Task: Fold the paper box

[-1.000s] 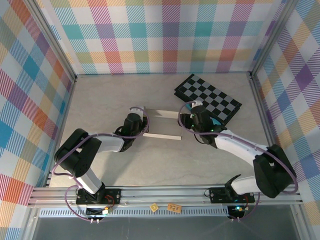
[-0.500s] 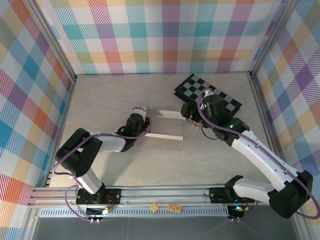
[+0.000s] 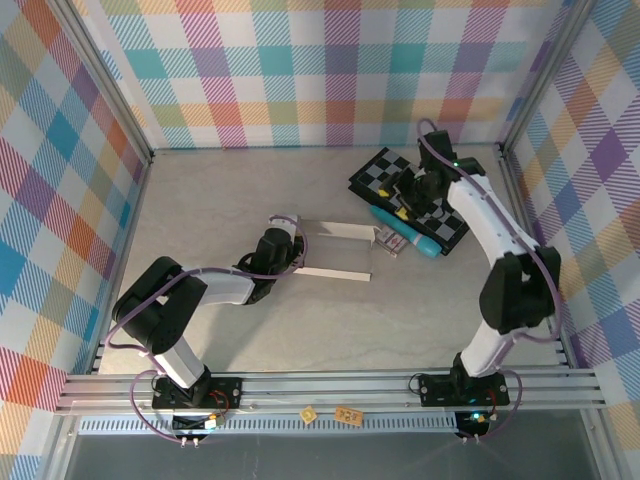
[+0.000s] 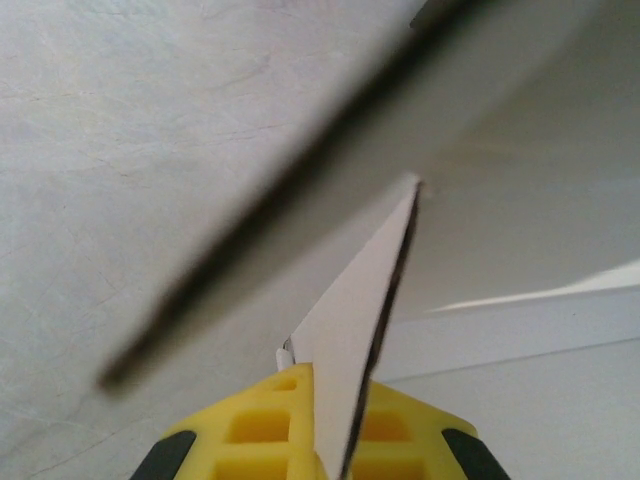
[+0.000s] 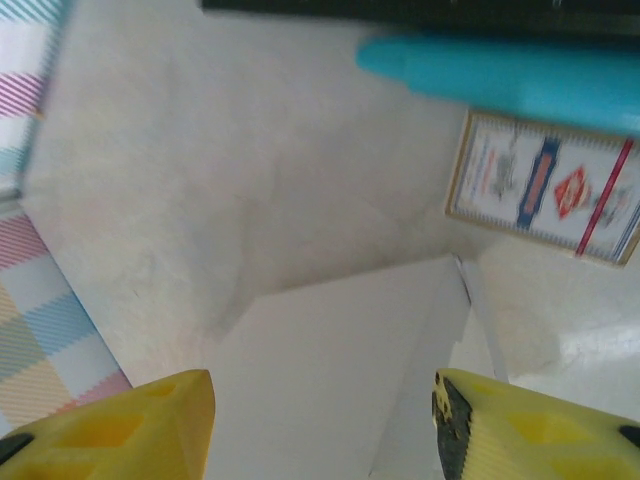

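Paper box (image 3: 335,250) on the counter (image 3: 220,200): my left end effector (image 4: 330,440) grasps its near flap edge-on. My right end effector (image 5: 320,420), released and empty, hangs above its far corner. Best practice, I judge: firm left grip, and bring the right down clear of the printed packet (image 5: 545,185).

Nothing is legible. The small printed packet (image 5: 543,185) on the worktop carries a blue band and a red diamond emblem, but its lettering is blurred. The orange tags (image 3: 348,413) on the front rail are too small to read.
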{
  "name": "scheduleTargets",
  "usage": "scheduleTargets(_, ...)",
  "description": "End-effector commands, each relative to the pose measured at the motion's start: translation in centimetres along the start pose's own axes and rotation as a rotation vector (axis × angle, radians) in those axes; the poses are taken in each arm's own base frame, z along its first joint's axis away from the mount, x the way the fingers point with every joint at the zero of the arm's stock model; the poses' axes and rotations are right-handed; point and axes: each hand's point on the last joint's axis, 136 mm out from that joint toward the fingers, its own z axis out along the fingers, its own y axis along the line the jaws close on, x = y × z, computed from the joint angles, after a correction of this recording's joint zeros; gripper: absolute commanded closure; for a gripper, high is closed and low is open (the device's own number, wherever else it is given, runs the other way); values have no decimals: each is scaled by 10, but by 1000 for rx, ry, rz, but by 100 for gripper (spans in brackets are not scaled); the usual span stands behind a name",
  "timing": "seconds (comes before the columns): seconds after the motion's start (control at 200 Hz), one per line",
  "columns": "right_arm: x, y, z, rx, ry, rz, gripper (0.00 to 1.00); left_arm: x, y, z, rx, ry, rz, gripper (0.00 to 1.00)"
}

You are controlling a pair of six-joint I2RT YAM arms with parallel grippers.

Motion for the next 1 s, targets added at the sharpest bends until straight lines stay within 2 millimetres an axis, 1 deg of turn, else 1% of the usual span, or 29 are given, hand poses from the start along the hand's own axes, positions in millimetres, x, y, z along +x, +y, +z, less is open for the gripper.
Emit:
scheduleTargets(0.0,29,3,3,-3,164,55,41,34,0,2,-10,119,46,100)
scheduleTargets(0.095,32,-5,17,27,205,68,41,34,-1,3,-10,123,53,100)
scheduleTargets(0.22,41,-13,28,44,241,75,42,30,-4,5,0,120,50,100)
scheduleTargets(0.41,54,-21,43,64,286,67,49,28,-5,7,-4,116,49,100)
scheduleTargets(0.555,68,-32,48,98,316,65,54,28,-4,6,-9,116,46,100)
scheduleTargets(0.795,84,-47,53,133,321,57,58,32,-5,4,-13,136,12,100)
scheduleTargets(0.995,95,-55,61,163,303,23,61,35,-7,-8,-30,157,-28,77)
